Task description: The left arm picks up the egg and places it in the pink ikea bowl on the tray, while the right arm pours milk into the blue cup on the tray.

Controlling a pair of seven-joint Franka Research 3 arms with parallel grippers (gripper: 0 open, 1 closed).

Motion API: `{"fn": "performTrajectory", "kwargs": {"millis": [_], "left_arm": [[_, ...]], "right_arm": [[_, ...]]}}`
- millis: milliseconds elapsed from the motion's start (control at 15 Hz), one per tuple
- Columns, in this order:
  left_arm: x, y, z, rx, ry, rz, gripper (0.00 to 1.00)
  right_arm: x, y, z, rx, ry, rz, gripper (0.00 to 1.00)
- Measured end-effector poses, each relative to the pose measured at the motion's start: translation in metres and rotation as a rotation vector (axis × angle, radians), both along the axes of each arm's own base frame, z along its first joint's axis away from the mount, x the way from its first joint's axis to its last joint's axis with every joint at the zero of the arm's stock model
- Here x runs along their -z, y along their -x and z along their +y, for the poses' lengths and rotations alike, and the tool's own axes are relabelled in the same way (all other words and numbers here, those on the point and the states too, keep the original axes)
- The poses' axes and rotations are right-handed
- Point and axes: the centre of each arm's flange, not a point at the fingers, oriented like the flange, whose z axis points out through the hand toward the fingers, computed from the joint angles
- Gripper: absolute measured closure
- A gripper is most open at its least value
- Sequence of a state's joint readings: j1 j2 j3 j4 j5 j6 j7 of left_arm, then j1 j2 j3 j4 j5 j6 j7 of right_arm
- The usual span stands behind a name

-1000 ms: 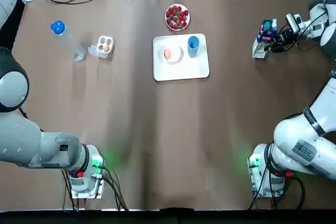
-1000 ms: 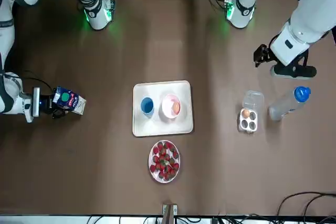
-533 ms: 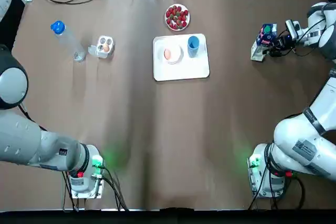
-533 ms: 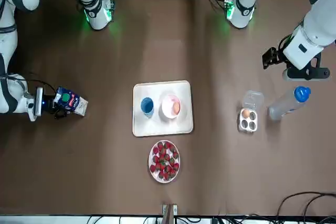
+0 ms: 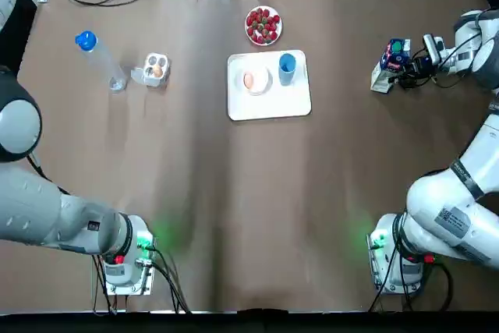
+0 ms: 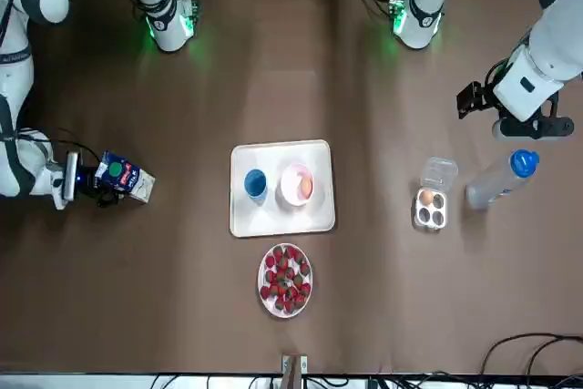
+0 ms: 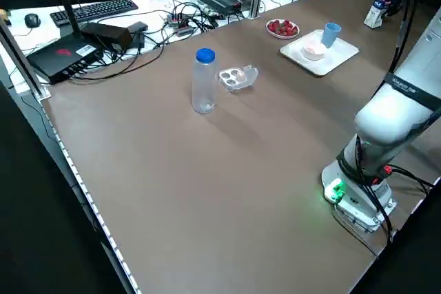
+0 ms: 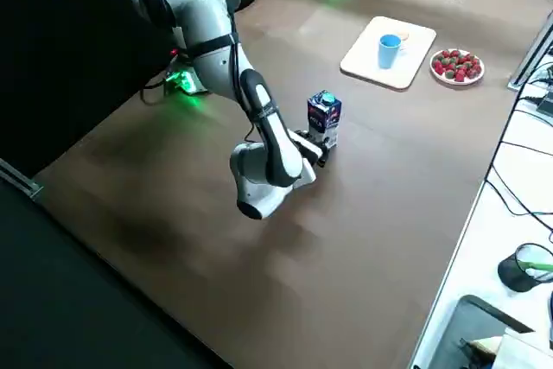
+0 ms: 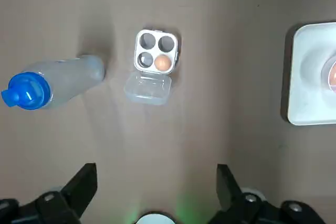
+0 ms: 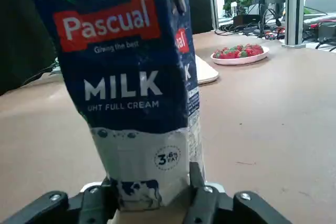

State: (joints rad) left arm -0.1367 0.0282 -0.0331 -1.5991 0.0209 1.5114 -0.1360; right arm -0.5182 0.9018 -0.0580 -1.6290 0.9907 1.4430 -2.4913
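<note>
Milk carton (image 5: 390, 60) stands at the upper right of the top view, well apart from the tray (image 5: 273, 107). The right claw (image 10: 152, 192) pinches it low down, with one finger on each side of its white bottom part. I cannot tell if it is off the surface (image 5: 234, 193) yet.

I think the carton is thin card, so it will squash if squeezed hard. The milk inside will slosh and pull it over. Held so low it may be top-heavy, so a hold nearer the middle looks safer. The blue cup (image 5: 287, 64) looks light and easy to knock.

An egg (image 5: 249, 80) already lies in the pink bowl (image 5: 261, 83). The left claw (image 9: 156, 170) hangs spread wide above the egg box (image 9: 156, 51).

Since a second ago, the carton has shifted a little toward the tray. The left claw has moved toward the right edge of the front view.
</note>
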Motion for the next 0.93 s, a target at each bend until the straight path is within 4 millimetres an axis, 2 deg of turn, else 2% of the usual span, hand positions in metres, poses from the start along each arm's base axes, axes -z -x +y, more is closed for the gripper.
{"fn": "performTrajectory", "kwargs": {"millis": [467,667,733,933], "left_arm": [[0.0000,-0.0001,0.0011,0.000,0.000,0.000,0.00],[0.0001,-0.0001,0.0011,0.000,0.000,0.001,0.00],[0.0001,-0.0001,0.0012,0.000,0.000,0.001,0.00],[0.0001,-0.0001,0.0012,0.000,0.000,0.001,0.00]], "right_arm": [[0.0032,0.0011,0.0001,0.001,-0.006,-0.012,0.43],[0.0031,0.0011,0.0003,0.001,-0.007,-0.012,0.37],[0.0029,0.0009,0.0002,0.000,-0.007,-0.014,0.31],[0.0024,0.0005,0.0001,0.000,-0.007,-0.016,0.25]]}}
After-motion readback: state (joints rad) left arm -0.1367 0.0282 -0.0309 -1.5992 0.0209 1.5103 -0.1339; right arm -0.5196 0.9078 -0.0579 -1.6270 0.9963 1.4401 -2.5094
